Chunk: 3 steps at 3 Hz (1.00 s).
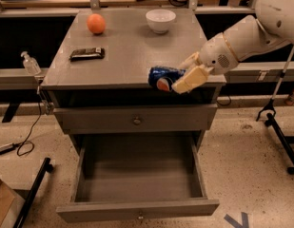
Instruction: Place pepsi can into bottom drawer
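Observation:
My gripper [183,76] is shut on the pepsi can [162,78], a blue can with a red-and-white logo, held lying sideways. It hangs at the front edge of the grey cabinet top [127,51], above the bottom drawer [137,184]. The bottom drawer is pulled fully out and its grey inside holds nothing. The white arm reaches in from the upper right.
An orange [96,23], a white bowl [160,20] and a dark flat packet [87,53] sit on the cabinet top. The shallower drawer [135,120] above is shut. A clear bottle [30,63] stands left; a black stand leg [279,132] is on the right.

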Each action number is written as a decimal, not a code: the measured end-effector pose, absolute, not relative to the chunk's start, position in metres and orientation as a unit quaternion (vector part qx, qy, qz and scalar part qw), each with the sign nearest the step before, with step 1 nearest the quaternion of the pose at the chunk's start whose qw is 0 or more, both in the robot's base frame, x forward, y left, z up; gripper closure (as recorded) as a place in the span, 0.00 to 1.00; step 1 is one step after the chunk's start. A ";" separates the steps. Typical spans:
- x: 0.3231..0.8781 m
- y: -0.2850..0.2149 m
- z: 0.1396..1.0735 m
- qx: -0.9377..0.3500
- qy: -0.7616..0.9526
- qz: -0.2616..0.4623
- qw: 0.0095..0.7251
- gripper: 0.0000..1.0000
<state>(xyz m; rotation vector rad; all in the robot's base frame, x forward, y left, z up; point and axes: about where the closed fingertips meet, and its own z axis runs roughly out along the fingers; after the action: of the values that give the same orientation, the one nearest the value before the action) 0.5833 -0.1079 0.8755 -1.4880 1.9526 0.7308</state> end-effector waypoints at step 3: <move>0.537 -0.114 0.832 -0.550 0.752 0.300 0.205 1.00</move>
<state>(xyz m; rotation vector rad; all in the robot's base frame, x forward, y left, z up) 0.5371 -0.1141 0.8323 -1.5320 2.0962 0.8372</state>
